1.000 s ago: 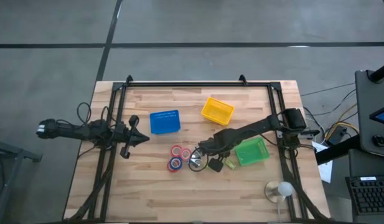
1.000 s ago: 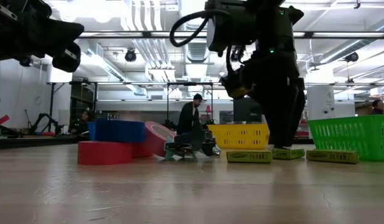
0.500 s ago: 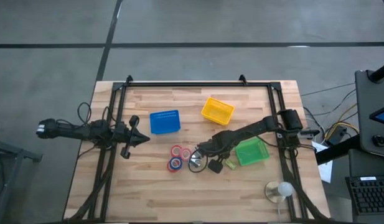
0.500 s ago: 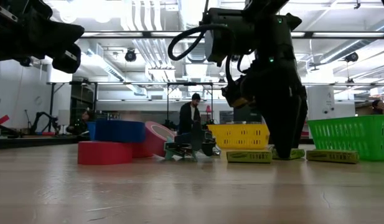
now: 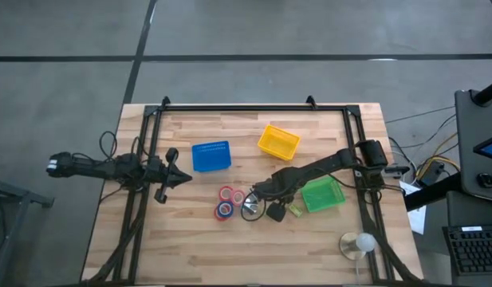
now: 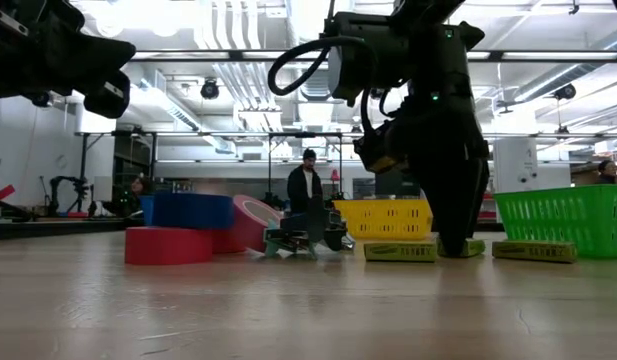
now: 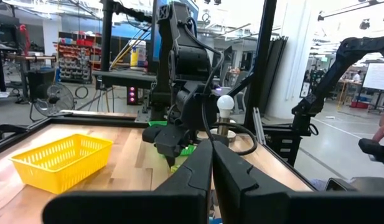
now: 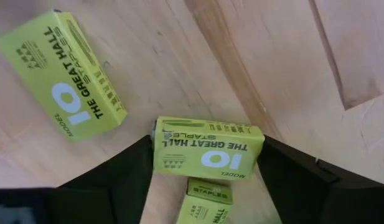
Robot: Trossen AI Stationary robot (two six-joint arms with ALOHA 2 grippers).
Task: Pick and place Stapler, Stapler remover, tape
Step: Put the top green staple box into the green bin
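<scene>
Four tape rolls (image 5: 226, 201) lie flat or lean together left of the table's middle; they are two red (image 6: 170, 245) ones, a blue (image 6: 193, 210) and a pinkish one (image 6: 250, 222). Small dark and silvery pieces (image 6: 306, 240) lie beside them. Three yellow-green staple boxes lie nearby, one of them (image 8: 70, 74) apart from the others. My right gripper (image 8: 208, 146) reaches down onto the middle box (image 6: 466, 247). My left gripper (image 7: 211, 163) is shut and hangs above the table's left side (image 5: 180, 177). My right gripper has a yellow-green staple box pinched between its two fingers, one at each short end (image 8: 162, 149). The fingers (image 6: 456, 225) come from above, pointing down. In the low view the box sits at table level with the others.
A blue basket (image 5: 211, 156) and a yellow basket (image 5: 278, 141) stand toward the far edge, and a green basket (image 5: 323, 194) stands by the right arm. A white ball on a stand (image 5: 359, 243) is near the right corner. A person (image 6: 308, 190) stands in the room behind.
My right gripper has come down toward the table, and its fingers now cover the staple box that showed below them a second ago. The tape rolls, baskets and left arm have kept still.
</scene>
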